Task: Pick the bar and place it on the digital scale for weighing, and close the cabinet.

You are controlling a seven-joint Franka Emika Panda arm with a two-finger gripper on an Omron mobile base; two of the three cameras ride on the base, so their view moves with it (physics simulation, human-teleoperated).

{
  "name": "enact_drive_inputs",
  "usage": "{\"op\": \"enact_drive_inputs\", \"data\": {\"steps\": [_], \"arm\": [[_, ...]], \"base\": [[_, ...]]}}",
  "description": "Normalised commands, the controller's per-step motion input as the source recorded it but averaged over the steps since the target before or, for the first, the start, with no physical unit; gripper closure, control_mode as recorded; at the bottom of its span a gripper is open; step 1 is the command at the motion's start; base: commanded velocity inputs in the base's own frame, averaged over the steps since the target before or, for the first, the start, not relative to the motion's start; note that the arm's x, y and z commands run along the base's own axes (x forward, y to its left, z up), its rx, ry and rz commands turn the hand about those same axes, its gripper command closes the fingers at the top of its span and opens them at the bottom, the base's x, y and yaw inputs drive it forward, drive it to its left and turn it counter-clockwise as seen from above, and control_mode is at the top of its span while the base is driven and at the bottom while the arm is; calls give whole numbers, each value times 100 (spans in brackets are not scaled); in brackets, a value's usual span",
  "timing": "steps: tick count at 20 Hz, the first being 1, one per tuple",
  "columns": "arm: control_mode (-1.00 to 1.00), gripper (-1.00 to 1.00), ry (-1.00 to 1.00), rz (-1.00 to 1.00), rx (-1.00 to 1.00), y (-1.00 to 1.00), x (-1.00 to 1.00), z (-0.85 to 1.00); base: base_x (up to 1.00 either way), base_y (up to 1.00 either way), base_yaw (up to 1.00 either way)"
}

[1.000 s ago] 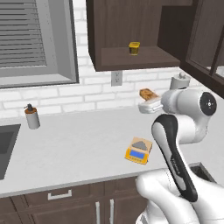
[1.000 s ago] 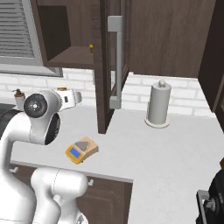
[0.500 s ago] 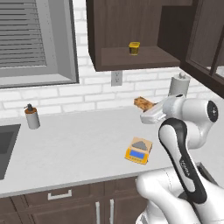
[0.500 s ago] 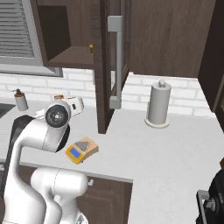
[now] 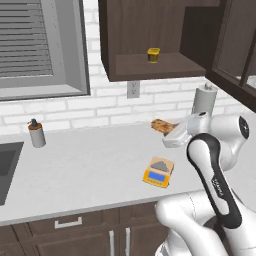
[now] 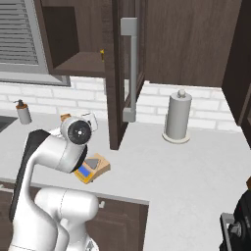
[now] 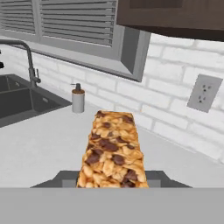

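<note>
Lowered since the earlier frame, the claw (image 5: 167, 131) holds the bar (image 5: 161, 126) right of centre, above the counter (image 5: 90, 170), behind the digital scale (image 5: 157, 172).

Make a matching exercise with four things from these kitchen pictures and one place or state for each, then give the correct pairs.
Things:
1. bar
2. scale
3. yellow jar
4. cabinet door

Places or states:
A. on the cabinet shelf
B. standing open
C. held in the end effector, above the counter
D. lying on the counter, nothing on it

Pairs: 1-C, 2-D, 3-A, 4-B
</note>
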Motion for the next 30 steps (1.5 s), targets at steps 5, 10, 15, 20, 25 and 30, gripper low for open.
{"op": "enact_drive_inputs", "data": {"steps": [5,10,15,20,25,30], "arm": [[-100,100,0,12,0,0,16,-46],[-100,100,0,10,0,-3,4,-31],[-100,100,0,7,0,-18,0,-33],[-100,100,0,6,0,-24,0,-36],[-100,100,1,6,0,-22,3,-27],[-100,100,9,6,0,-17,13,-28]], "base": [[0,0,0],[0,0,0],[0,0,0],[0,0,0],[0,0,0],[0,0,0]]}}
